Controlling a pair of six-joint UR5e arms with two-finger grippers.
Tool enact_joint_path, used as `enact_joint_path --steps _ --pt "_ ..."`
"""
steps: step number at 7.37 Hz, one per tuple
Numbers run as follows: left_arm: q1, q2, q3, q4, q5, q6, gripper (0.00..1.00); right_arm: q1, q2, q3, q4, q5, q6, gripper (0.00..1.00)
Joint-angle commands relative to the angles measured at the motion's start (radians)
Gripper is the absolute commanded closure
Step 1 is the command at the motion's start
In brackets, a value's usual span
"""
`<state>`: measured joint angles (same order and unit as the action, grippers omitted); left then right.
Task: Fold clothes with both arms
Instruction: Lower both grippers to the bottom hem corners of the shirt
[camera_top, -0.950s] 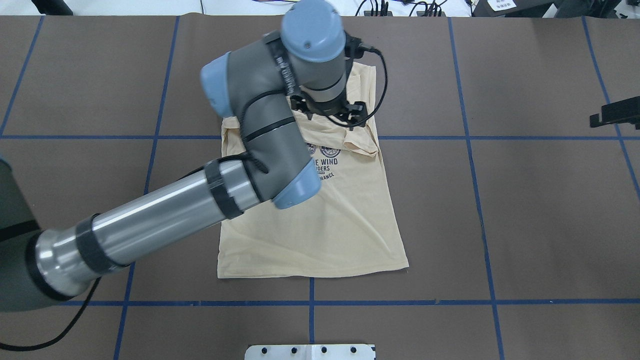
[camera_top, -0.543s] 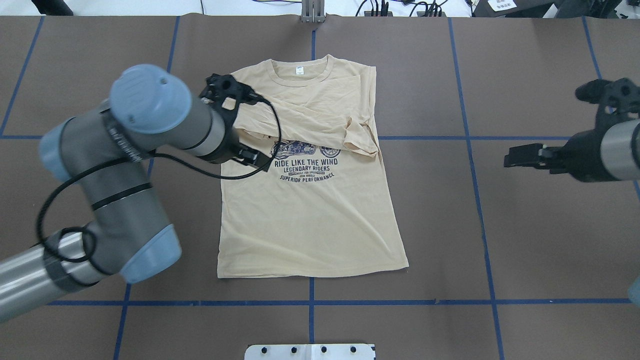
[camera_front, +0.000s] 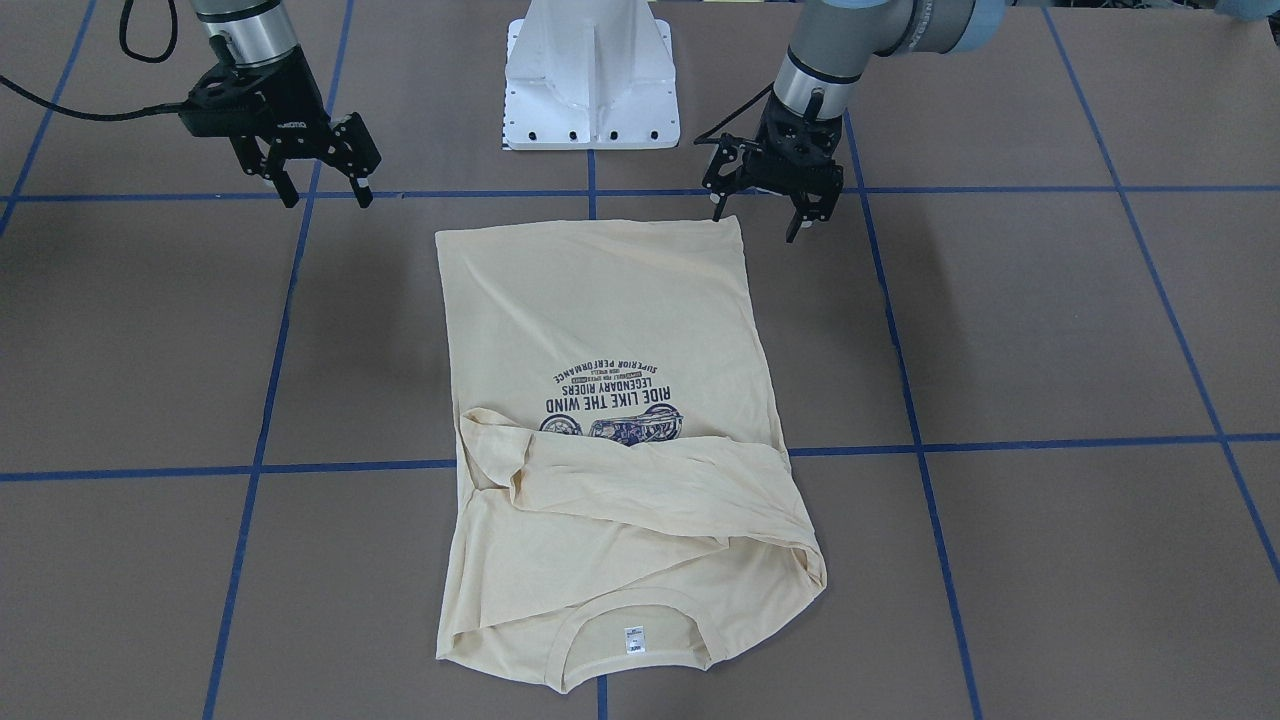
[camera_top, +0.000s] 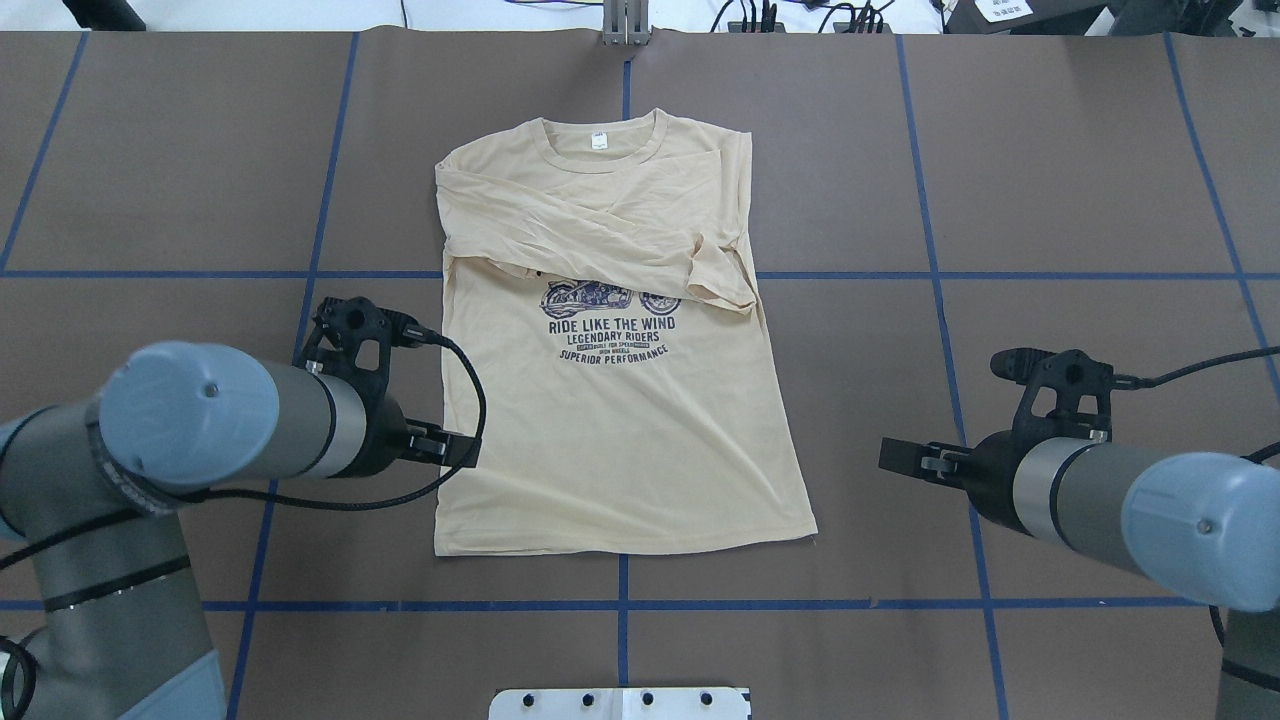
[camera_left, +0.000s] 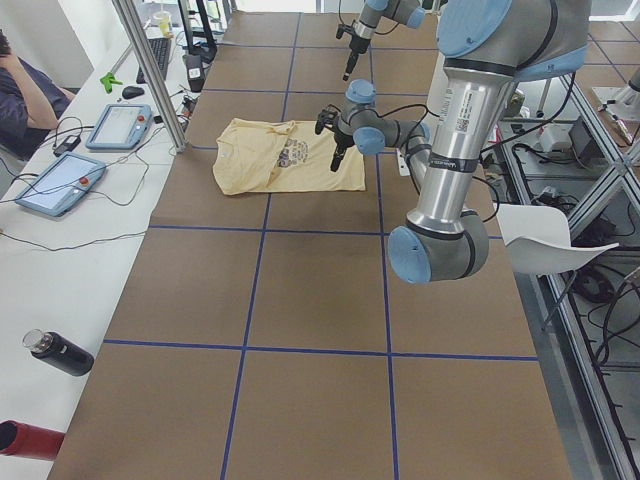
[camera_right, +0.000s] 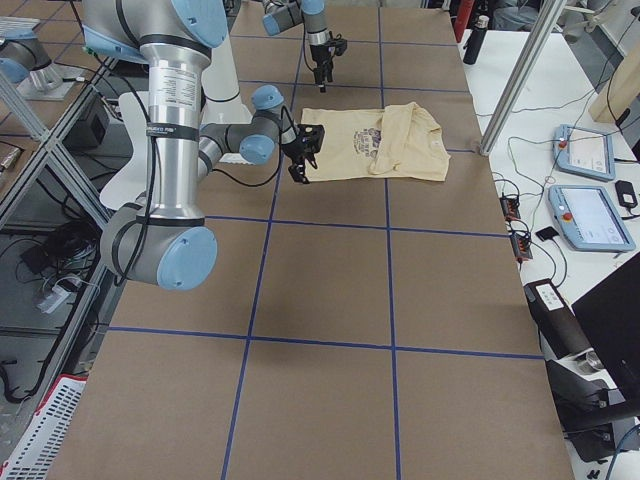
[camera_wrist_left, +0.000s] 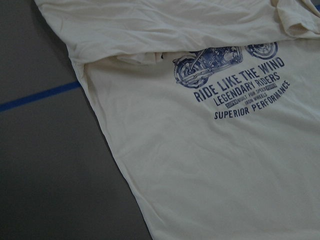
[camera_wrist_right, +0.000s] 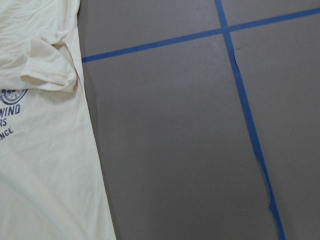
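Now, T-shirt (camera_top: 620, 440) flat, left hand (camera_front: 756, 224) spread and empty just beside its hem corner — right hand (camera_front: 328, 200) likewise, well apart.

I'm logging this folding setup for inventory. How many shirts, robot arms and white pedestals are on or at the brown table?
Shirt: 1
Robot arms: 2, the left arm and the right arm
White pedestal: 1
Total: 4

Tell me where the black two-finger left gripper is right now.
In the front-facing view, the black two-finger left gripper hangs open at upper right, by the hem corner of the cream-yellow printed T-shirt.
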<state>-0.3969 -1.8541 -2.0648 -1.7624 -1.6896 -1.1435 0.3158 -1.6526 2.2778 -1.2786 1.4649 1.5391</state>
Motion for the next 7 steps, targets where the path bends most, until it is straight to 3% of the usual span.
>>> enact_joint_path --steps 1,4,6,7 --pt "0.078 0.009 0.047 -0.017 0.053 -0.192 0.04 -0.046 0.004 -0.003 -0.002 -0.031 0.047 0.01" --pt "0.113 0.012 0.114 -0.095 0.056 -0.258 0.18 -0.050 0.060 -0.006 -0.115 -0.029 0.045 0.01" --pt "0.116 0.012 0.112 -0.095 0.059 -0.260 0.32 -0.052 0.063 -0.007 -0.120 -0.031 0.047 0.01" --pt "0.125 0.012 0.112 -0.092 0.059 -0.260 0.32 -0.052 0.063 -0.011 -0.120 -0.032 0.047 0.01"
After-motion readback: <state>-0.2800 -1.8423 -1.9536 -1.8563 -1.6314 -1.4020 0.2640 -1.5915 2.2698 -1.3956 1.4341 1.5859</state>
